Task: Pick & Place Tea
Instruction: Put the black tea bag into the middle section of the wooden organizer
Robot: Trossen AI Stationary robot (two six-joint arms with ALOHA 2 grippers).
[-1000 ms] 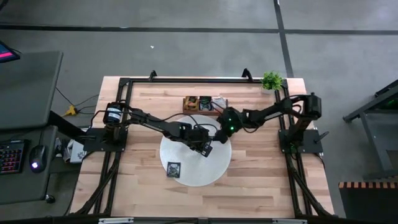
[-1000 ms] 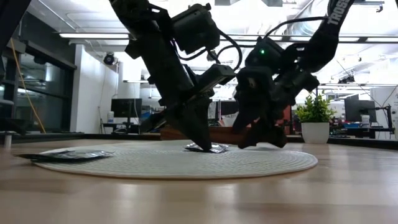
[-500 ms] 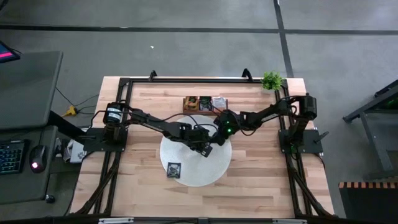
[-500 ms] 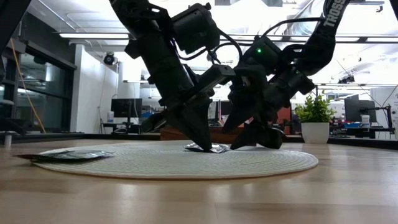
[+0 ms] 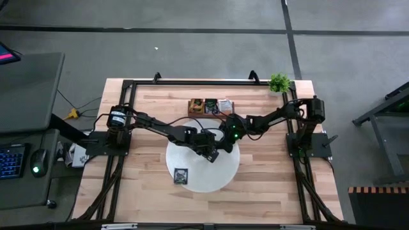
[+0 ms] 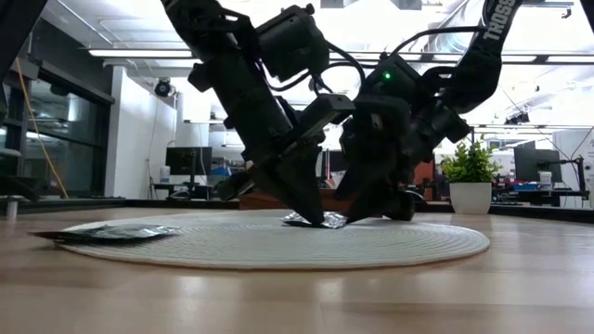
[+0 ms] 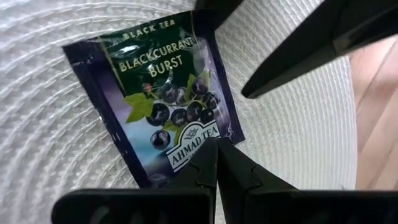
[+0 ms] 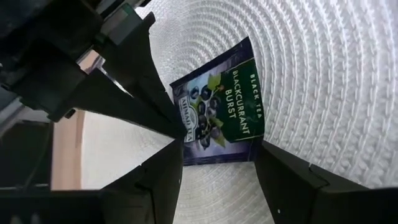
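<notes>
Sliding in over the last second, the right tool (image 8: 217,171), fingers apart, now straddles the blackcurrant sachet (image 8: 219,112) on the mat (image 5: 220,176); the left tool (image 7: 216,163), pressed together, pins its edge, readying a grasp.

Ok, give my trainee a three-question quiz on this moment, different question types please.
1. True or false: the left end effector is shut, its tip on the blackcurrant sachet.
2. The right end effector is: A) shut on the sachet B) open, a finger either side of it C) parked away from the mat.
3. What does that sachet lie on?

Key: 1 true. 2 B. 3 the round white mat.
</notes>
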